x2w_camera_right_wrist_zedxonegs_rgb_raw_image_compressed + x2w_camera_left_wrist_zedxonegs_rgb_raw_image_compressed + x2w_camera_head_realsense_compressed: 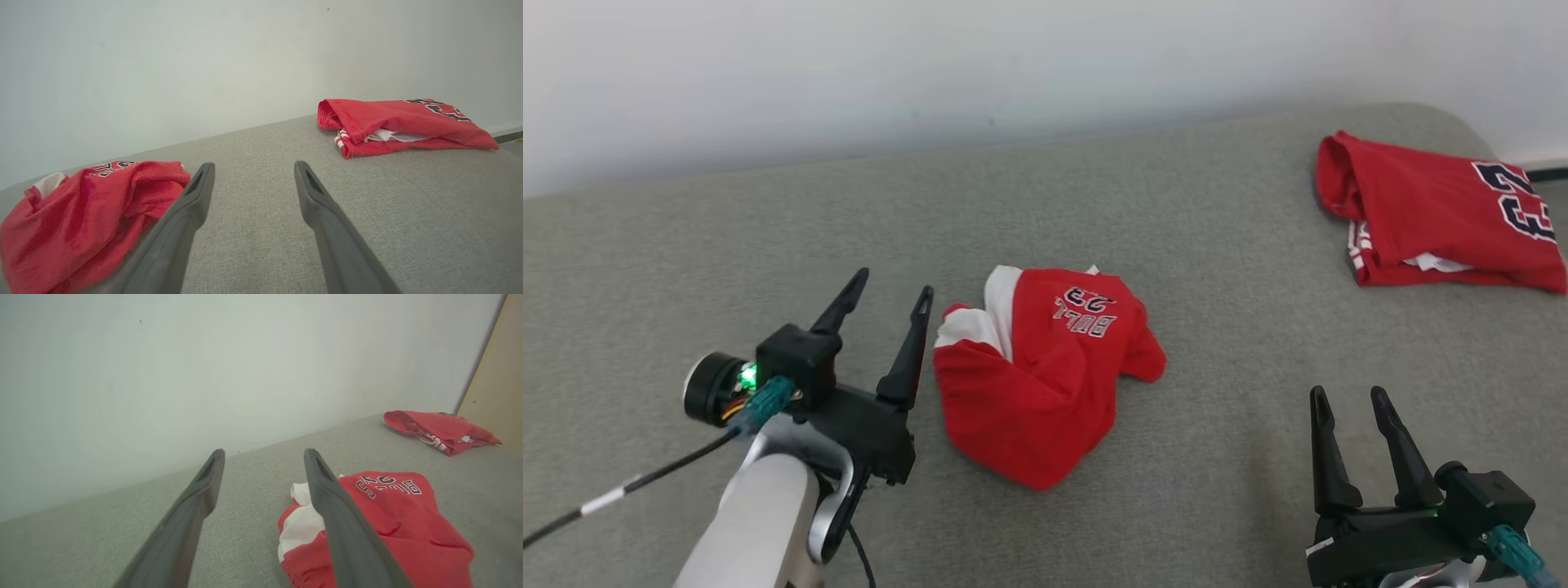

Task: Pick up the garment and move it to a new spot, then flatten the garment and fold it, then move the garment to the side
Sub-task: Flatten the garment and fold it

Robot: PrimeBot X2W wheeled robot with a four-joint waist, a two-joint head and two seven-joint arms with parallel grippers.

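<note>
At the middle of the grey padded surface, crumpled red garment, just to the right of the left tool; left tool spread, empty; right tool likewise spread and empty, well apart on the garment's other side; left arm judged nearer for the pick-up; second red jersey folded at far right.

A plain pale wall rises behind a grey fabric-covered surface with a rounded far corner — a tan panel stands beside it.
</note>
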